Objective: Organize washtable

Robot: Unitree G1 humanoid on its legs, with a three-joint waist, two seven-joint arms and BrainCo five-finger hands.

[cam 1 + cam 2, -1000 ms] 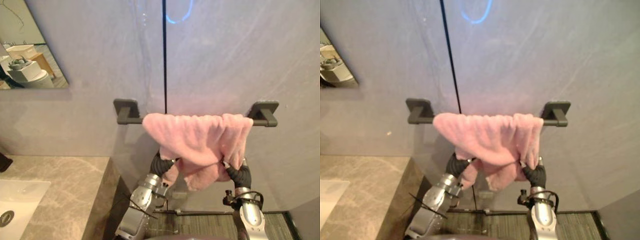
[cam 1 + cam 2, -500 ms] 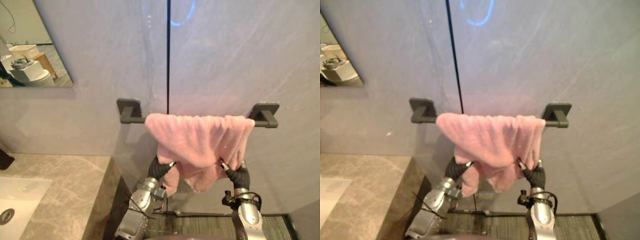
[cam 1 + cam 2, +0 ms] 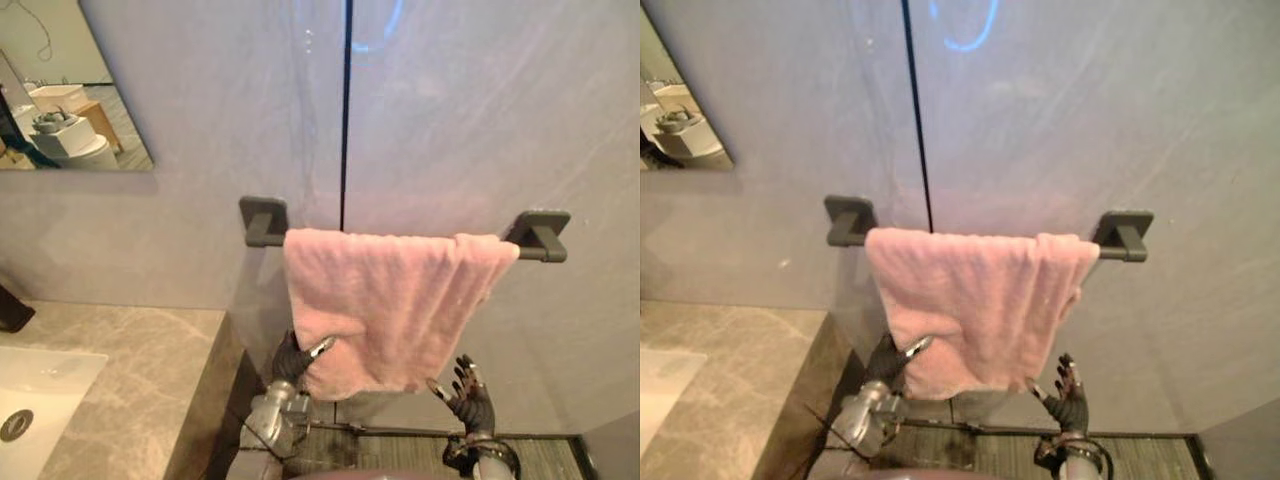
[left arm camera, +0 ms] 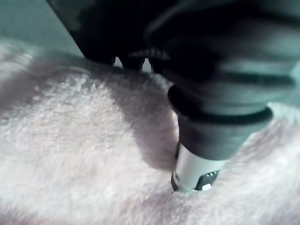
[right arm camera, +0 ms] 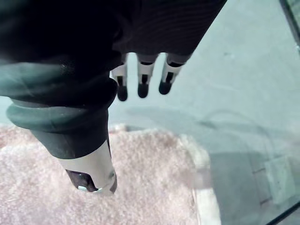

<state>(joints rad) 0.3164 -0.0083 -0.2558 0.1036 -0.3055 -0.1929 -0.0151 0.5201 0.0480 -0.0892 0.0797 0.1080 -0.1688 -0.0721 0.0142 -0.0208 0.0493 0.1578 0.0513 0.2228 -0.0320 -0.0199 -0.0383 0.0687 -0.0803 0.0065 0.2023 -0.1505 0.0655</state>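
Likely straightening the towel (image 3: 385,305) hanging over the bar (image 3: 530,243) above both hands. Resting the left hand (image 3: 291,362) at its lower corner, grip impossible to tell; spreading the right hand (image 3: 468,398) wide just below, touching nothing. Advising light, even downward strokes, avoiding pulling it off.
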